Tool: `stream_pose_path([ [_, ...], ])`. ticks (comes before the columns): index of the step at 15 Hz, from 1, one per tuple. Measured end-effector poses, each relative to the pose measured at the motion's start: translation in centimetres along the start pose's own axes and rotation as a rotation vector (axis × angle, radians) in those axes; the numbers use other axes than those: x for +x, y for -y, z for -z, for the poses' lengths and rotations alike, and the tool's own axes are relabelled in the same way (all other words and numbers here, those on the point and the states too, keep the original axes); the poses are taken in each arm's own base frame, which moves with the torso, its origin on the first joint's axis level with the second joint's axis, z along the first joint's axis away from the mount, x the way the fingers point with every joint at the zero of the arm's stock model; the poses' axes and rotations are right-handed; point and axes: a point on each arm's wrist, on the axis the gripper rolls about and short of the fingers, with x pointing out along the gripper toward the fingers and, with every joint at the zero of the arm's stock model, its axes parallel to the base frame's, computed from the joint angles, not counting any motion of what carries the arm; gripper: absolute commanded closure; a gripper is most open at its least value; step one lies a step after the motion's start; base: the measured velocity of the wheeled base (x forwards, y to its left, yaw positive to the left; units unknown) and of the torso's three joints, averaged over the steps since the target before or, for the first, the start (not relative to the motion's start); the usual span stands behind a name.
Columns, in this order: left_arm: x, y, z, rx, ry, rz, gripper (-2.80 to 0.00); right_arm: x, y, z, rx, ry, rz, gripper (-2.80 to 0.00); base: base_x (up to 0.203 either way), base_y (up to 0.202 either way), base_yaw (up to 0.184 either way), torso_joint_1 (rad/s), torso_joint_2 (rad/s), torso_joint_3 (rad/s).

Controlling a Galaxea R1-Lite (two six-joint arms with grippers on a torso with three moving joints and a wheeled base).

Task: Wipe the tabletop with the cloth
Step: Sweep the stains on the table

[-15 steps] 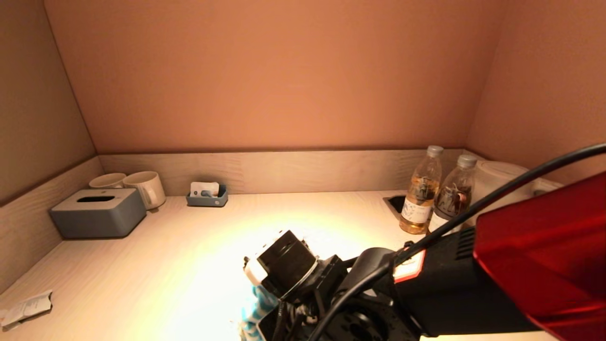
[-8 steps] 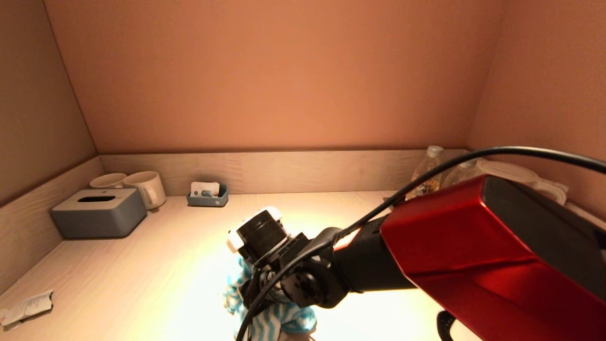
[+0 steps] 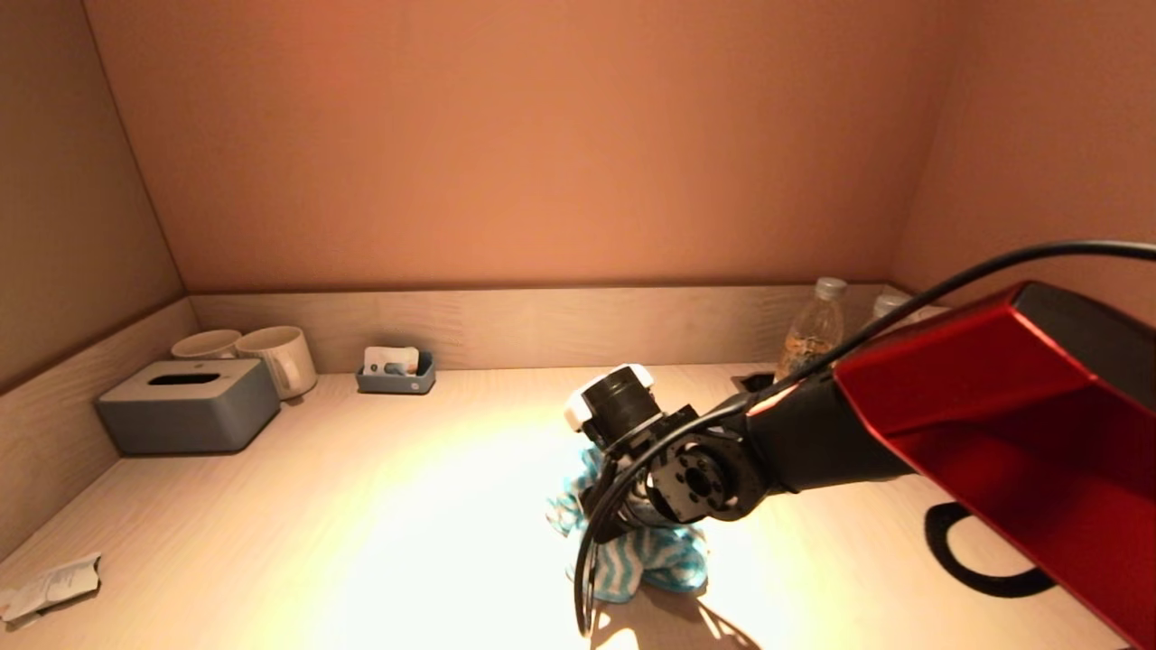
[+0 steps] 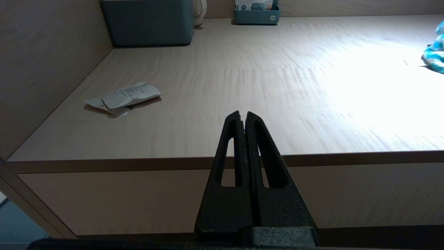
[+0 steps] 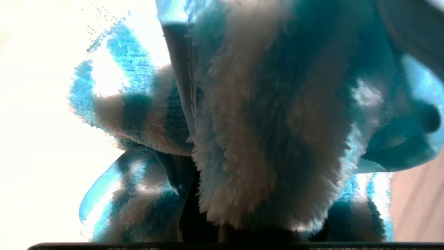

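A fluffy blue-and-white striped cloth [image 3: 646, 555] lies bunched on the light wooden tabletop [image 3: 361, 487], right of centre. My right gripper [image 3: 632, 515] is over it, pressed down into it and shut on the cloth; the fingers are hidden by the wrist. In the right wrist view the cloth [image 5: 263, 132] fills the picture and hides the fingers. An edge of the cloth [image 4: 435, 52] shows far off in the left wrist view. My left gripper [image 4: 242, 116] is shut and empty, parked in front of the table's front edge.
A grey tissue box [image 3: 188, 404] and two white mugs [image 3: 271, 359] stand at the back left, a small grey tray [image 3: 395, 373] at the back. Two bottles [image 3: 811, 334] stand at the back right. A crumpled paper packet [image 3: 50, 587] lies at the front left.
My right arm has swept the cloth away from the front edge, first left, then toward the back right. The bottles are now partly hidden behind the arm. The left gripper view has no earlier frame.
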Motion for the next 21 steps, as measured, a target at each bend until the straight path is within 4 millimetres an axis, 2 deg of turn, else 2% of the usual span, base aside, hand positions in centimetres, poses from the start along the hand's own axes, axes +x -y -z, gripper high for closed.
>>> stream_pose_path([
  [2, 0.0, 0.0, 0.0, 0.0, 0.0, -0.001, 0.0, -1.9, 0.5, 1.4, -0.01, -0.016, -0.004, 0.0, 0.0, 0.0, 0.0, 0.0, 0.0, 0.0],
  [3, 0.0, 0.0, 0.0, -0.001, 0.0, 0.0, 0.0, -3.1, -0.2, 2.1, -0.033, -0.012, -0.022, 0.0, 0.0, 0.0, 0.0, 0.0, 0.0, 0.0],
  [5, 0.0, 0.0, 0.0, 0.0, 0.0, 0.0, 0.0, -5.0, -2.9, 3.2, -0.104, 0.005, -0.086, 0.0, 0.0, 0.0, 0.0, 0.0, 0.0, 0.0],
  [8, 0.0, 0.0, 0.0, 0.0, 0.0, 0.0, 0.0, -5.8, -6.4, 3.8, -0.178, 0.027, -0.153, 0.0, 0.0, 0.0, 0.0, 0.0, 0.0, 0.0],
  [12, 0.0, 0.0, 0.0, -0.001, 0.0, 0.0, 0.0, -4.5, -9.9, 2.2, -0.209, 0.069, -0.189, 0.0, 0.0, 0.0, 0.0, 0.0, 0.0, 0.0],
  [15, 0.0, 0.0, 0.0, -0.001, 0.0, 0.0, 0.0, -2.3, -10.7, -0.3, -0.189, 0.114, -0.158, 0.0, 0.0, 0.0, 0.0, 0.0, 0.0, 0.0],
  [18, 0.0, 0.0, 0.0, -0.001, 0.0, 0.0, 0.0, -0.1, -9.9, -1.6, -0.166, 0.122, -0.088, 0.0, 0.0, 0.0, 0.0, 0.0, 0.0, 0.0],
  [21, 0.0, 0.0, 0.0, 0.0, 0.0, 0.0, 0.0, 1.6, -6.7, -1.9, -0.108, 0.09, 0.006, 0.0, 0.0, 0.0, 0.0, 0.0, 0.0, 0.0],
])
